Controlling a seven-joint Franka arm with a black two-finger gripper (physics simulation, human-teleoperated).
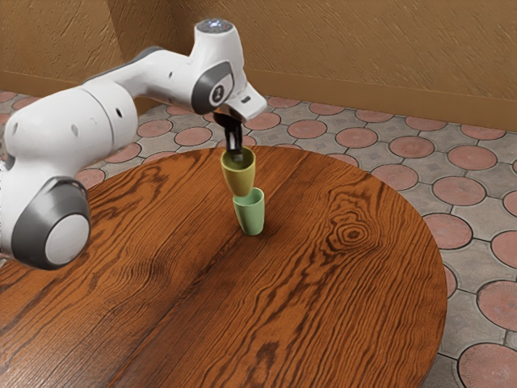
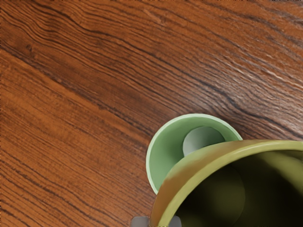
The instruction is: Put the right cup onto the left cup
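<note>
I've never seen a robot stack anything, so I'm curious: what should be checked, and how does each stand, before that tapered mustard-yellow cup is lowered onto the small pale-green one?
1. Jaws gripping the yellow cup by its wall, one inside, one outside: ok.
2. Yellow cup roughly upright: ok.
3. Green cup standing on the round wooden table, mouth up: ok.
4. Yellow cup centred above it: cannot tell.
5. Green cup empty: cannot tell; the yellow cup hides part of its inside.
</note>
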